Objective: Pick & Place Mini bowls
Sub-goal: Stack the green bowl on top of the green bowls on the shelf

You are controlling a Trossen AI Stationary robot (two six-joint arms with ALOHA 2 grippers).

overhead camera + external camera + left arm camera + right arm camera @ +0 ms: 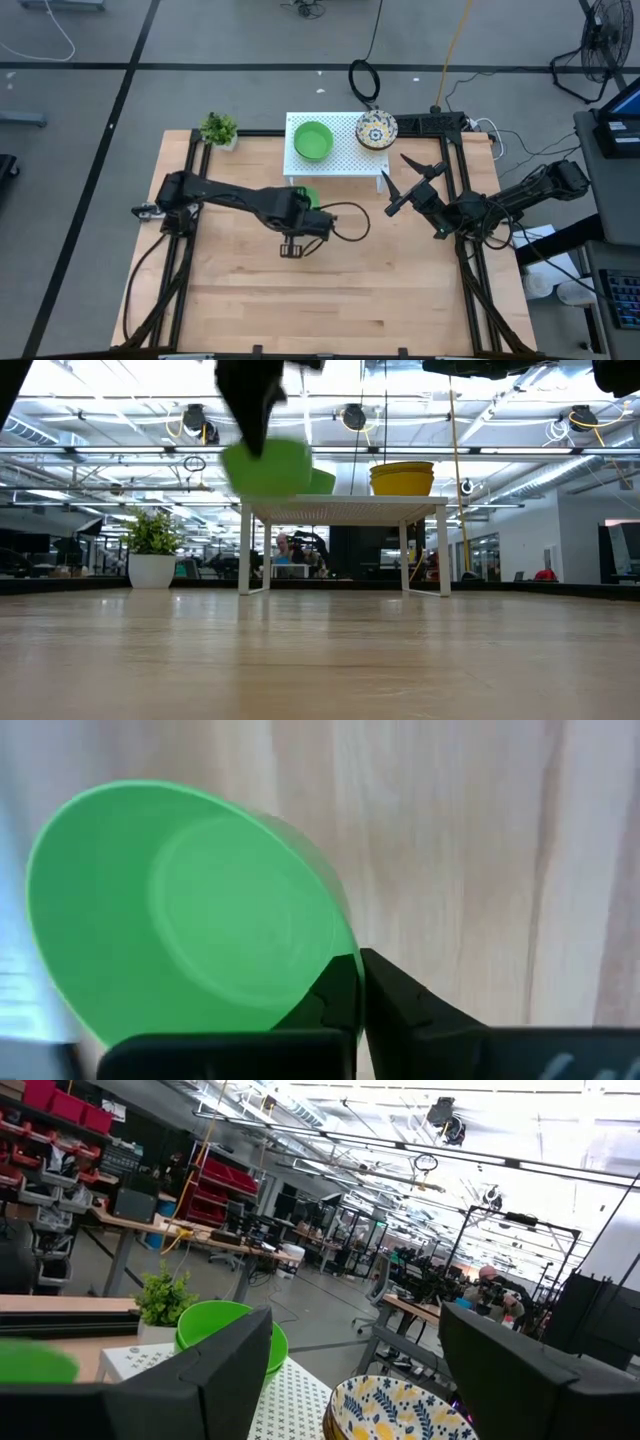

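- The left gripper (pixel 303 205) sits at the centre of the high view, just below the front edge of the white perforated rack (pixel 340 160). Its fingers (pixel 395 1005) are pinched together on the rim of a plain green mini bowl (pixel 190 920).
- In the left wrist view that bowl fills the left half of the frame, tilted so its hollow faces the camera – the fingers clamp its rim at the lower right, with bare wooden tabletop (pixel 480 850) behind.
- In the low view the held bowl (pixel 268 468) hangs clear above the table, at about the height of the rack's top and toward the upper left of the frame, under the dark gripper.
- A second green mini bowl (pixel 313 140) stands on the left part of the rack; a stack of two yellow mini bowls, the top one with a blue-and-white floral inside, stands on its right end, apart from the green one.
- The right gripper (pixel 398 183) hovers just right of the rack, near its right leg, in the centre-right of the high view – its two fingers are spread wide and hold nothing.
- From the right wrist view the floral bowl shows between those spread fingers (pixel 225 1370).
- A small potted plant (pixel 219 130) stands at the upper left of the table, left of the rack.
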